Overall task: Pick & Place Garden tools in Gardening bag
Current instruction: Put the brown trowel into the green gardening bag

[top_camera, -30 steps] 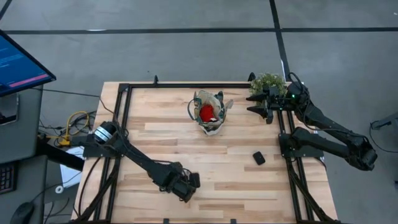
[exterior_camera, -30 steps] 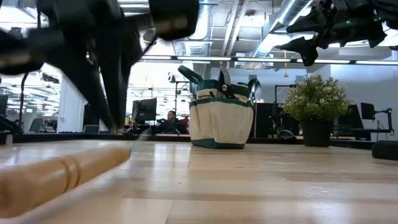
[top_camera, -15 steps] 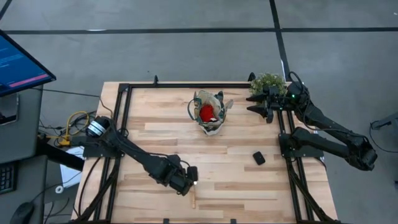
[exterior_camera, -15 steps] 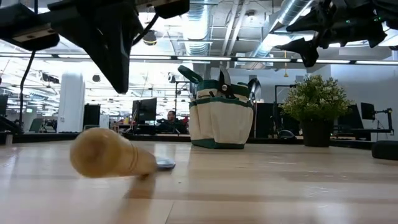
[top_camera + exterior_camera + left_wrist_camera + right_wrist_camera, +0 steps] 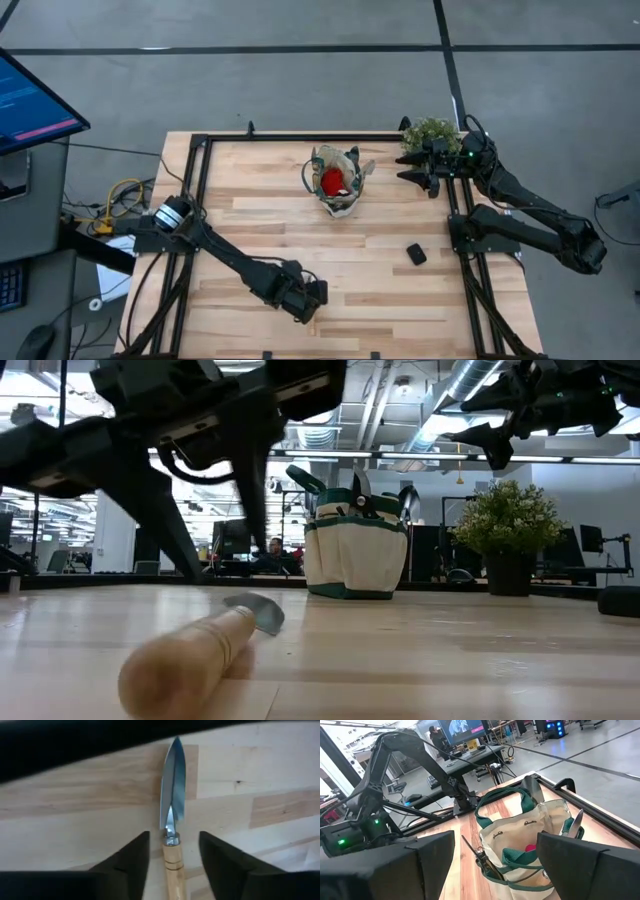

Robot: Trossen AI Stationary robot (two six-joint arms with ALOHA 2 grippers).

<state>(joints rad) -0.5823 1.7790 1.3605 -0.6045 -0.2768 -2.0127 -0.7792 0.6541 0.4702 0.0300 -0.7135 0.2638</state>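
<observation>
A trowel with a silver blade (image 5: 172, 795) and a pale wooden handle (image 5: 173, 872) lies flat on the table near its front edge; the low view shows its handle (image 5: 190, 660) close to the camera. My left gripper (image 5: 173, 837) stands open over it, one finger on either side of the handle's blade end, a gap on both sides. The beige gardening bag (image 5: 337, 182) stands upright at the far middle with a red glove (image 5: 332, 181) and several tools in it. My right gripper (image 5: 425, 170) waits open at the far right, beside the plant.
A bushy potted plant (image 5: 432, 133) stands at the far right corner. A small black block (image 5: 416, 254) lies right of centre. Black frame rails (image 5: 196, 200) run along the table's left, right and far edges. Bare wood lies between the trowel and the bag (image 5: 356, 555).
My left gripper has risen off the table, then come back down a little toward the right edge, and has opened; its fingers now straddle the trowel. The trowel has turned about on the table, from lying crosswise to its handle pointing at the near edge.
</observation>
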